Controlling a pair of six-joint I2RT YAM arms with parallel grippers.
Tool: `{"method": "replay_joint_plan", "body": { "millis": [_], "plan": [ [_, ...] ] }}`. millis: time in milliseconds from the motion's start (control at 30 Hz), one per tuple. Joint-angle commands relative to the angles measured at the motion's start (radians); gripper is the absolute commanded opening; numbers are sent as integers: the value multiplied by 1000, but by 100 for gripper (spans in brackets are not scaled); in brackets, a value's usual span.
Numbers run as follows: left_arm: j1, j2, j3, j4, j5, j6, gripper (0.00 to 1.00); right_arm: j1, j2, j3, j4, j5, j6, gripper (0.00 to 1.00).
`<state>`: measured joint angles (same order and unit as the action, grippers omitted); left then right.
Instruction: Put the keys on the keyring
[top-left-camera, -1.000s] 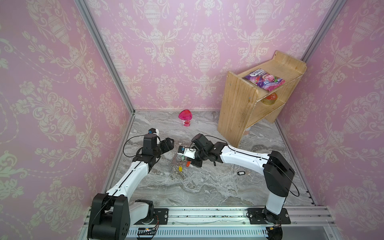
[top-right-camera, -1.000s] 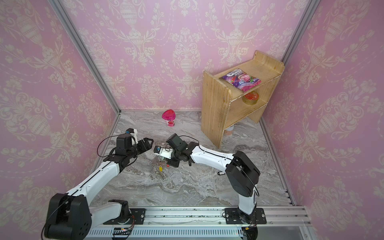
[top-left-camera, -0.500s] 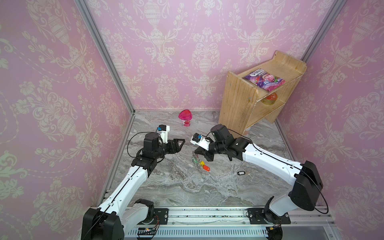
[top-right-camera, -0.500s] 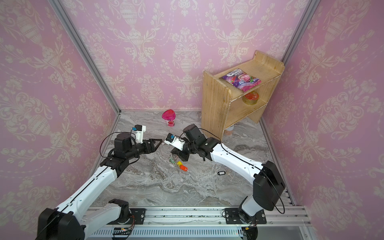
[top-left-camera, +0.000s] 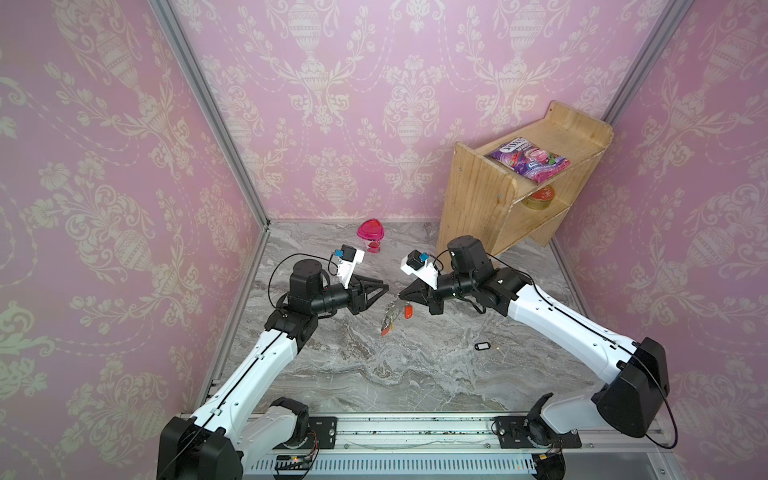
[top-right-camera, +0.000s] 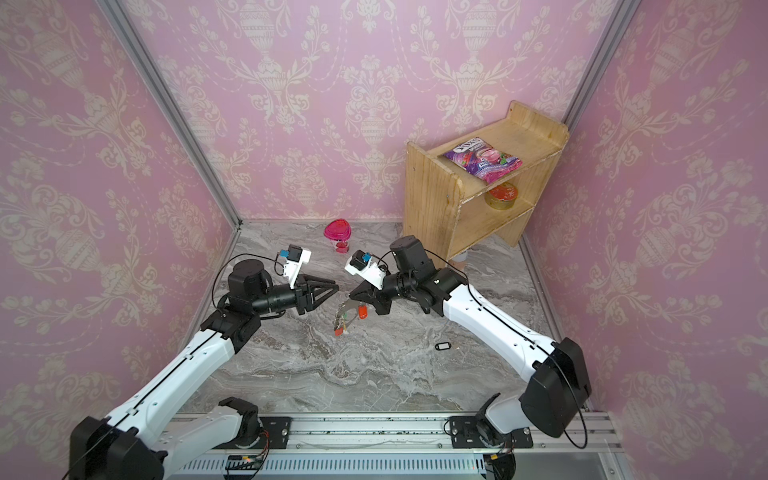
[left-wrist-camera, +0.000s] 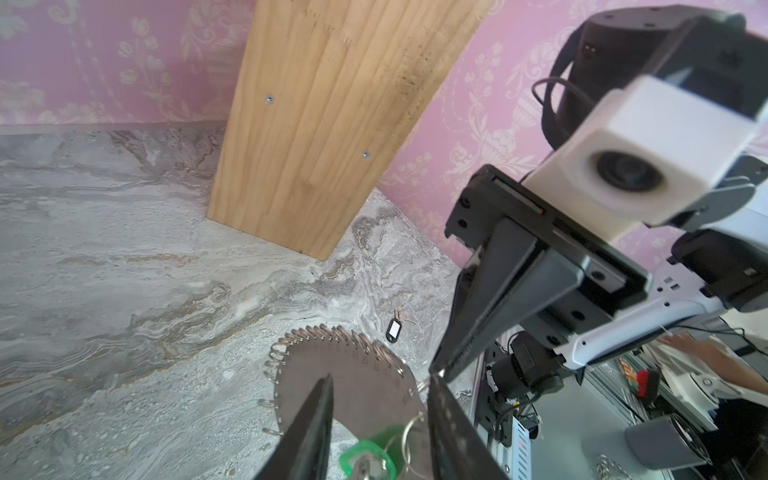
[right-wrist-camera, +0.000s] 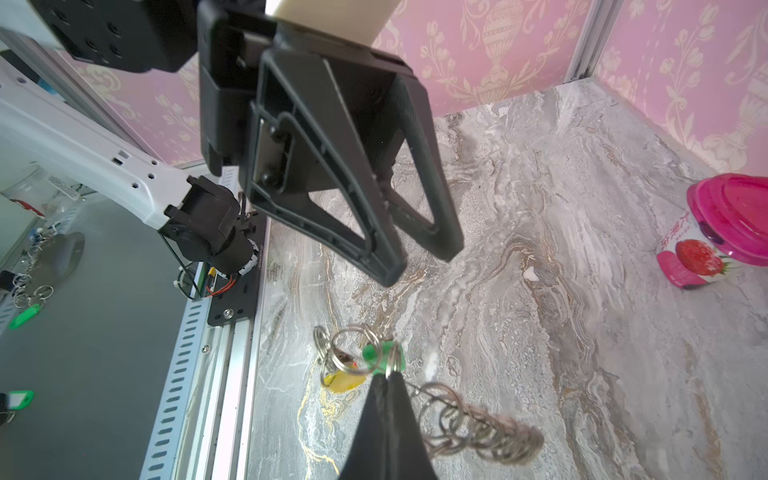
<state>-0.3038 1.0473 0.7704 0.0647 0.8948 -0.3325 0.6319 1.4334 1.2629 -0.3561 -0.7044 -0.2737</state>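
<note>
**Right end effector** (top-left-camera: 401, 296): jaws clenched on the keyring (top-left-camera: 392, 314), a large flat grey-brown crescent-shaped plate edged with small metal rings and carrying coloured plastic tags (top-left-camera: 408, 311). The keyring hangs from the jaws over the grey marbled surface (top-left-camera: 374, 374). In both top views it is left of the foot of the pale wooden two-tier shelf unit (top-left-camera: 490, 208).

**Left end effector** (top-left-camera: 385, 286): farther left of the shelf unit, facing the right one, tips just beside the plate's upper edge. Its jaws are apart, released, with nothing clamped between them. In the left wrist view the plate and a green tag (left-wrist-camera: 365, 455) show through the gap between its fingers (left-wrist-camera: 318, 415).

**The keys** (top-left-camera: 482, 345): a small silver metal key joined to a black-framed oblong plastic tag with a white label. They lie on the surface in front of the shelf unit, well apart from the keyring and both end effectors.

A pink-lidded plastic cup (top-left-camera: 370, 235) stands left of the shelf unit by the back wall (top-left-camera: 374, 124).
</note>
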Motion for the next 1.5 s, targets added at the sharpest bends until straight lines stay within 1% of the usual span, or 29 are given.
{"method": "replay_joint_plan", "body": {
  "millis": [0, 167, 367, 500, 733, 967, 1233, 1467],
  "plan": [
    [-26, -27, 30, 30, 102, 81, 39, -23, -31, 4, 18, -125, 39, 0],
    [-66, -56, 17, 27, 109, 161, 39, -35, -31, 24, -23, -177, 25, 0],
    [-72, -67, 27, -13, 89, 215, 39, -35, -28, 49, -71, -246, -5, 0],
    [-79, -73, 25, -9, 87, 222, 37, -35, -29, 54, -74, -266, -6, 0],
    [-109, -74, 45, -25, 117, 240, 30, -37, -21, 74, -89, -301, -11, 0],
    [-131, -77, 53, -65, 119, 271, 26, -41, -15, 88, -99, -341, -11, 0],
    [-146, -73, 56, -79, 119, 283, 20, -45, -14, 98, -108, -354, -14, 0],
    [-153, -73, 60, -70, 115, 283, 10, -44, -10, 98, -115, -362, -15, 0]
  ]
}}
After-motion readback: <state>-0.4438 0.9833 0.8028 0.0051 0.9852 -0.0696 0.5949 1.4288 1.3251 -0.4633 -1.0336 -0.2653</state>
